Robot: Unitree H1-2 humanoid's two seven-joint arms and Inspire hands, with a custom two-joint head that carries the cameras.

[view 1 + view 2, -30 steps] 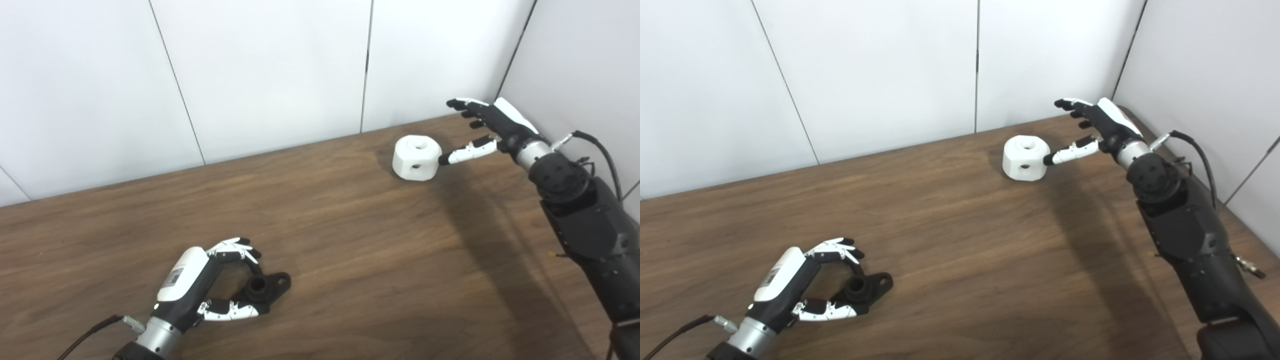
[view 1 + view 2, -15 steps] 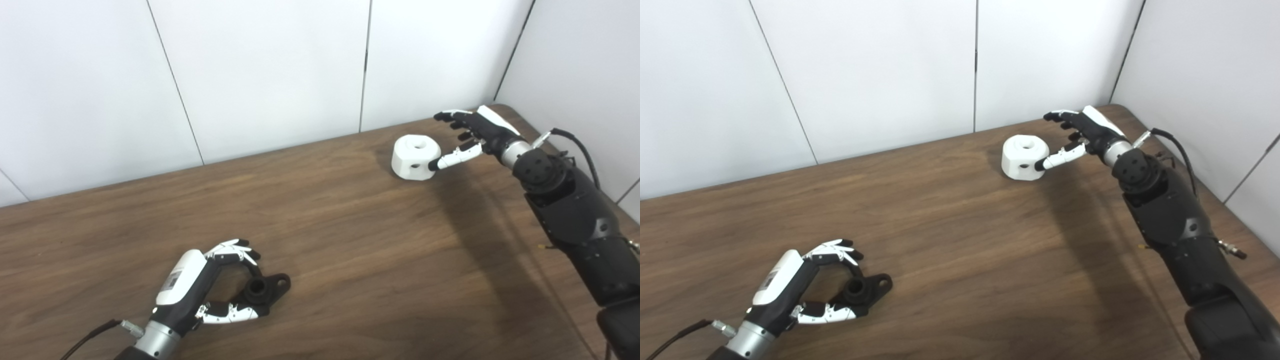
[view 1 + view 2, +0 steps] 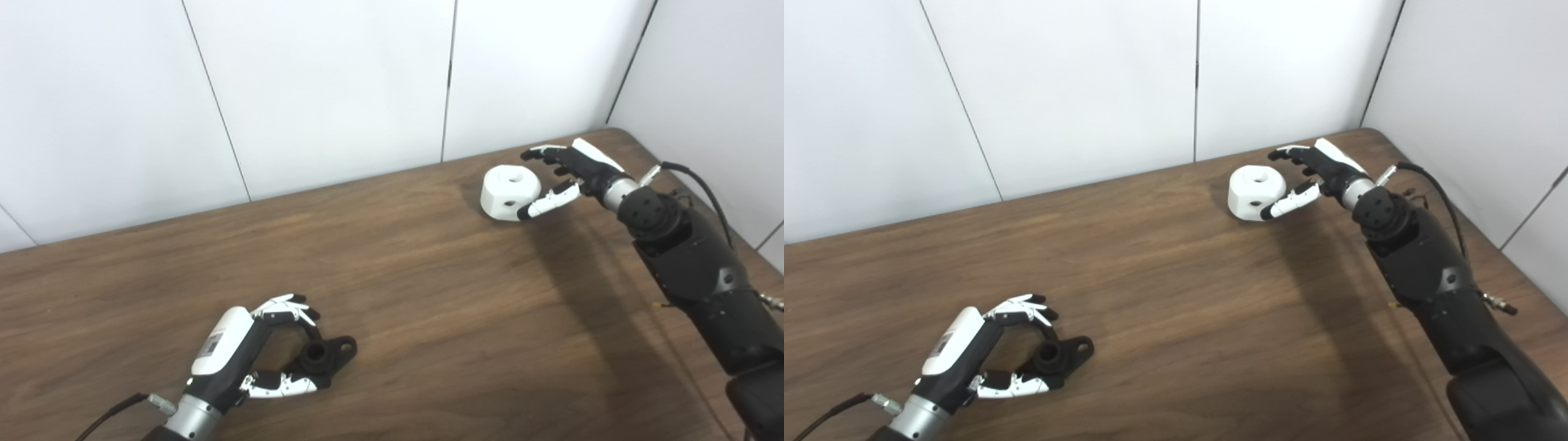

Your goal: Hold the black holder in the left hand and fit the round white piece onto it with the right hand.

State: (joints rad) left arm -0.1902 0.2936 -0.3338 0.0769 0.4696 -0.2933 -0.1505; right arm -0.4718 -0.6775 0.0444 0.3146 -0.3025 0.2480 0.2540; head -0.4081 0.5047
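The black holder [image 3: 324,355] lies on the wooden table [image 3: 429,306] at the front left. My left hand [image 3: 245,349] is curled round it, fingers touching its far end and thumb against its near side. The round white piece [image 3: 508,195], with a hole in its top and one in its side, stands at the back right. My right hand [image 3: 566,174] is open beside it. Its thumb lies along the piece's near right side. Its fingers [image 3: 1289,153] reach over the far rim, without closing on it.
White wall panels [image 3: 343,86] stand right behind the table's far edge and along its right side. A cable [image 3: 698,184] loops off the right wrist. Bare wood lies between the two hands.
My right hand has come down and to the left, from beside the white piece to bracketing it with thumb and fingers. The left hand and the holder have stayed put.
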